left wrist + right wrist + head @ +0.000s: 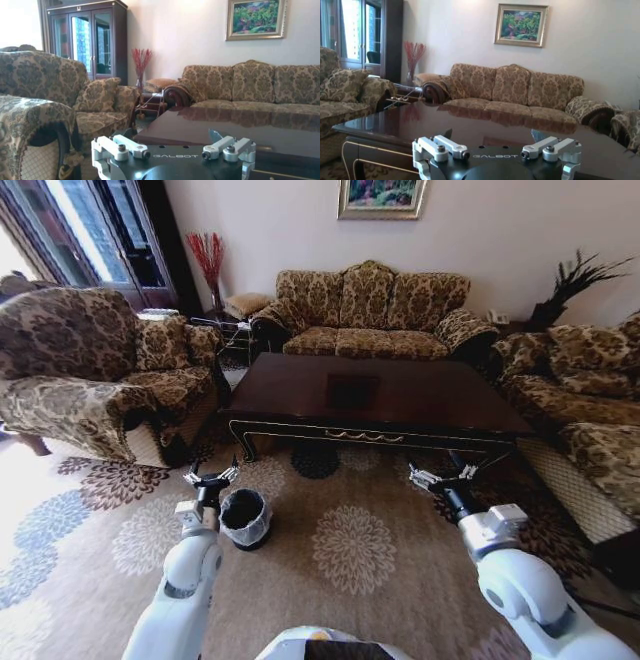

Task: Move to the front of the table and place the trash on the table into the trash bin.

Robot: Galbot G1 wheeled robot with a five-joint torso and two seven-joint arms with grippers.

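The table [380, 395] is standing just ahead of the robot, its dark top showing no trash, so the clearing step is looking finished or not started. The trash bin [244, 517] is sitting on the carpet beside the left gripper [210, 476], which is hanging spread wide; the right gripper [440, 476] is likewise gaping, holding nothing. Next, I'd judge, scanning for scraps

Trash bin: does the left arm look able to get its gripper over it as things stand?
Probably yes. The trash bin stands on the carpet right beside the left gripper, on its inner side, in front of the table. The gripper is open, holds nothing, and nothing lies between them.
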